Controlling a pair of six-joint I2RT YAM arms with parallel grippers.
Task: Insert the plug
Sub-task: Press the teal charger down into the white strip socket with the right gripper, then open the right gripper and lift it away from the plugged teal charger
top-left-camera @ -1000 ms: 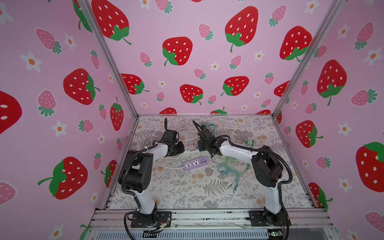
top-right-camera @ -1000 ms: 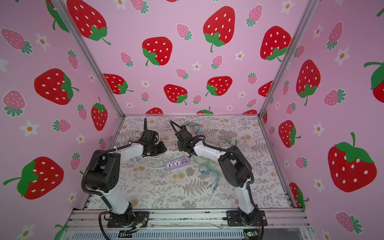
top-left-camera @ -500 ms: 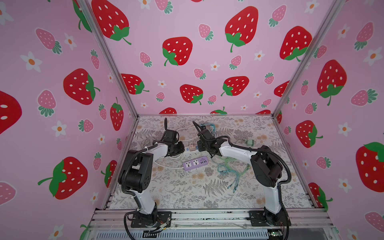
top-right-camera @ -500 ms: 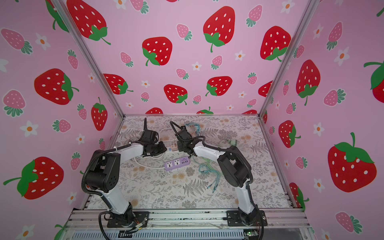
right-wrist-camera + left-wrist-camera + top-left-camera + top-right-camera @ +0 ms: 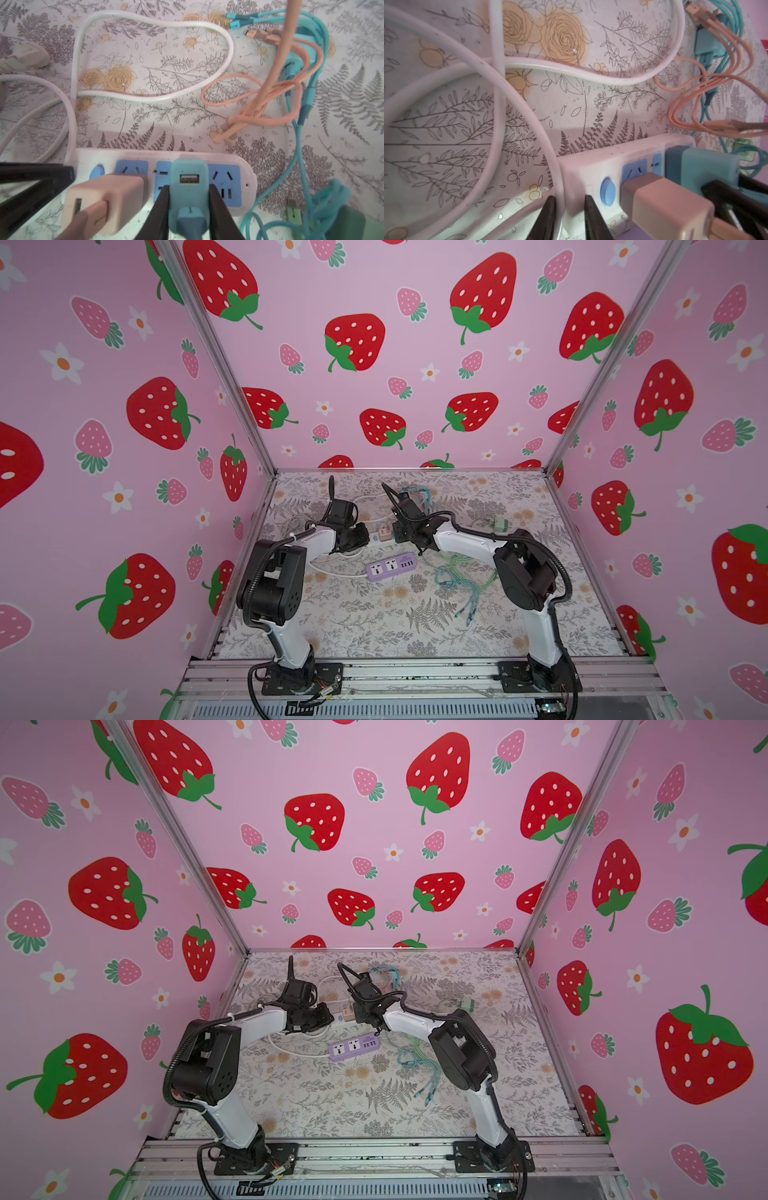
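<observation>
Toward the back of the worktop (image 5: 374, 626), a top view shows the white power strip (image 5: 374, 538). Left wrist view: left fingers (image 5: 548, 216) pinch its cord end. Right wrist view: right fingers (image 5: 160, 209) clamp the teal plug (image 5: 189, 187), standing on the strip's sockets beside a pink plug (image 5: 104, 199).

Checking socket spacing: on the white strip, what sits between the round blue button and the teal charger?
A peach charger on the white strip, beside the teal charger; the right wrist view shows it.
</observation>
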